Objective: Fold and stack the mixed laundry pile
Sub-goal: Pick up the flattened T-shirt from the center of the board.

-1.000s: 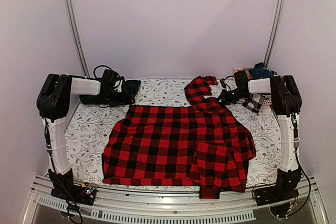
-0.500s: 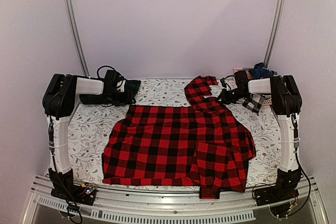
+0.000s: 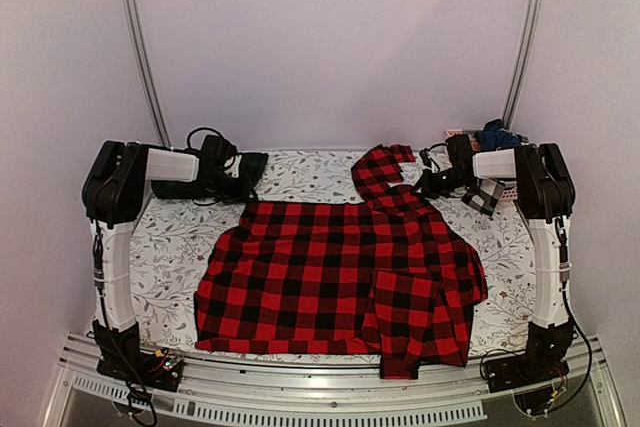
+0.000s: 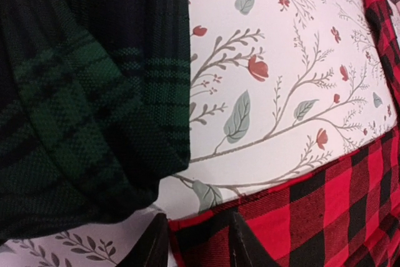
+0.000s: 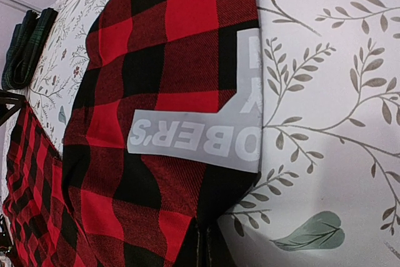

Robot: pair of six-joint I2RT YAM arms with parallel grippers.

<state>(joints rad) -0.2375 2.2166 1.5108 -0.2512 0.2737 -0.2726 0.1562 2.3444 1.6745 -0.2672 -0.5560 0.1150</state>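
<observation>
The left gripper (image 4: 197,232) sat at the bottom of the left wrist view, its two dark fingers (image 4: 240,245) part-way apart and straddling the hemmed corner of the checked shirt (image 3: 340,277). Whether they actually pinched it could not be told. The right gripper (image 5: 203,245), bottom centre of its own view, was closed tight on a bunched edge of the same shirt, just below the white printed label (image 5: 200,136).

From above, the two grips marked the shirt's upper left and upper right corners, so its long axis ran left to right between them, with one sleeve (image 3: 380,165) trailing toward the top of the frame. The green tartan piece (image 4: 75,123) lay just beside the left fingers, apart from the shirt. Bare table cloth (image 3: 165,247) showed at the left. The shirt's lower hem nearly reached the bottom edge, so a fold toward it would probably have little spare room.
</observation>
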